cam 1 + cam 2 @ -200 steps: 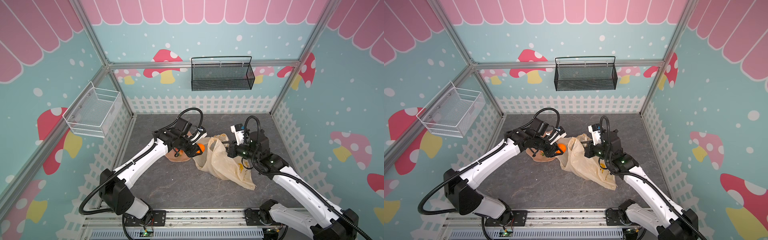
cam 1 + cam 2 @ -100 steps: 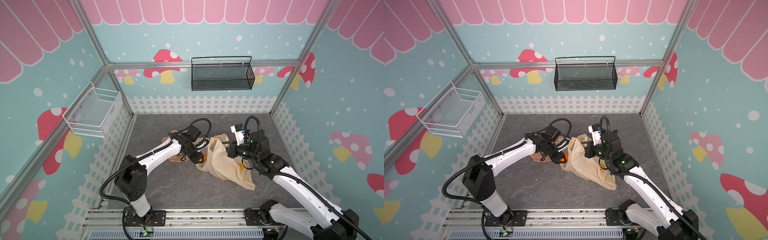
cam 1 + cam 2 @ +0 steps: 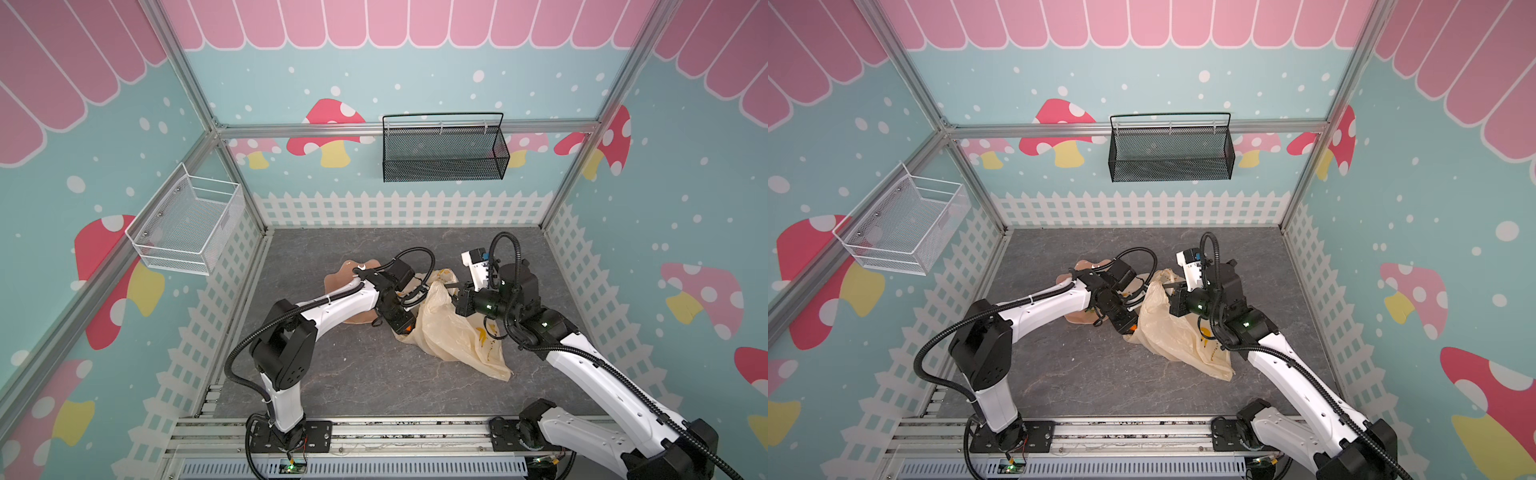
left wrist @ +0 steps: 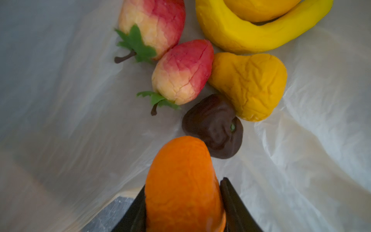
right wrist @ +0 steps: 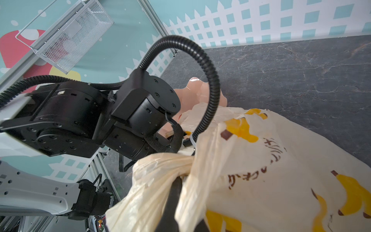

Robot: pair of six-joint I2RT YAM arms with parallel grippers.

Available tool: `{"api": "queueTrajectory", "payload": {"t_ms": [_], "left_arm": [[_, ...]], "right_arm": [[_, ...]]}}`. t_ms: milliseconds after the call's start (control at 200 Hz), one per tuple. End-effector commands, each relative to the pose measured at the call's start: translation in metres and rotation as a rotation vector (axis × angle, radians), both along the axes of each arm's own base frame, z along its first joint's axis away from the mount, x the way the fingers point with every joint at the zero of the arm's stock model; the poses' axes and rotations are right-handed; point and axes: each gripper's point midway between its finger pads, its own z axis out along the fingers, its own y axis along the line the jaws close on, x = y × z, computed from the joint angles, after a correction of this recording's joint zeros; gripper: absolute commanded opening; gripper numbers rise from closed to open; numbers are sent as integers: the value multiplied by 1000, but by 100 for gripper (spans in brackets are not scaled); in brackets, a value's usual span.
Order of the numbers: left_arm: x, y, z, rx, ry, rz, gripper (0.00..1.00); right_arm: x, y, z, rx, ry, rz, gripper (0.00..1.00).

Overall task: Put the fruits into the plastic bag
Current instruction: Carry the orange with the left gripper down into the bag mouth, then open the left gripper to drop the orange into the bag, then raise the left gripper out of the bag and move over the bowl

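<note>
Clamped between the two black fingers of the left hand [image 4: 182, 200]: the orange [image 4: 183, 180], squeezed and bulging past the tips, poised just inside the mouth of the plastic bag [image 4: 301, 160]. Not yet released.

Already lying on the bag's inner film, close together: two strawberries [image 4: 152, 26] [image 4: 182, 74], a banana [image 4: 251, 34], a yellowish-tan piece [image 4: 251, 86] and a dark brown piece [image 4: 214, 128] just ahead of the orange.

Pinched tight in the right hand [image 5: 177, 180]: a bunched handle of the bag, lifted to hold the mouth open. In both top views, a crumpled cream heap between the two arms, on the grey table [image 3: 332, 374], just beside the pink dish [image 3: 345, 286].

Judged risks from here:

- Rolling back out over the slick film onto the table, if let go this close to the lip; grey table showing right under the fingers.
- Knocking the dark brown piece and the nearer strawberry, if pushed deeper before opening.
- Snagging a finger in the crinkly film and dragging the bag along on the way out.
- Collapse of the mouth onto the left hand, should the thin handle slip from the right hand's pinch.
- Tipping and spilling toward the open end, if hauled up too hard on the right.
- Clinging of the soft orange to one finger on opening.
</note>
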Motion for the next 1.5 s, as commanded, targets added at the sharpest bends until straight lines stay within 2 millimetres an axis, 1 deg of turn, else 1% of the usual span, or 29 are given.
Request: {"api": "queueTrajectory", "payload": {"t_ms": [0, 190, 290, 375, 410, 560, 630, 770, 880, 951, 1061, 1156, 1211, 1271, 1296, 1381, 1491], "left_arm": [[6, -23, 12, -61, -21, -21, 28], [1, -41, 11, -92, 8, -37, 38], [-5, -48, 16, -133, 40, -47, 47], [-10, -53, 22, -167, 70, -53, 58], [-13, -55, 24, -181, 82, -56, 62], [-25, -65, 40, -263, 151, -79, 65], [-30, -68, 43, -278, 182, -90, 68], [-29, -68, 49, -288, 189, -80, 74], [-20, -65, 56, -316, 199, -37, 81], [-14, -62, 59, -322, 195, -8, 83], [0, -52, 67, -332, 159, 45, 84], [15, -39, 73, -341, 124, 119, 84], [24, -30, 80, -358, 110, 171, 83], [31, -23, 94, -402, 97, 208, 83], [33, -20, 101, -417, 81, 219, 83], [38, -9, 110, -424, 31, 258, 83], [37, 3, 116, -426, 20, 287, 83]], "right_arm": [[-1, 1, 15, 9, -40, 8, 0], [-1, 1, 15, 9, -40, 7, 0], [-1, 1, 14, 8, -39, 6, 0], [0, 1, 13, 6, -38, 6, 0], [0, 1, 13, 6, -36, 5, 0], [1, 2, 11, 5, -34, 6, 0], [2, 3, 11, 4, -35, 8, 0], [4, 4, 10, 3, -35, 11, 0], [4, 4, 10, 3, -34, 10, 0], [4, 4, 10, 3, -34, 9, 0], [4, 3, 10, 2, -37, 6, 0], [4, 3, 11, 4, -37, 4, 0], [4, 3, 11, 4, -38, 3, 0], [4, 3, 10, 2, -37, 4, 0], [4, 3, 10, 1, -37, 3, 0], [5, 4, 10, 0, -37, 4, 0], [6, 4, 10, -3, -38, 3, 0]]}}
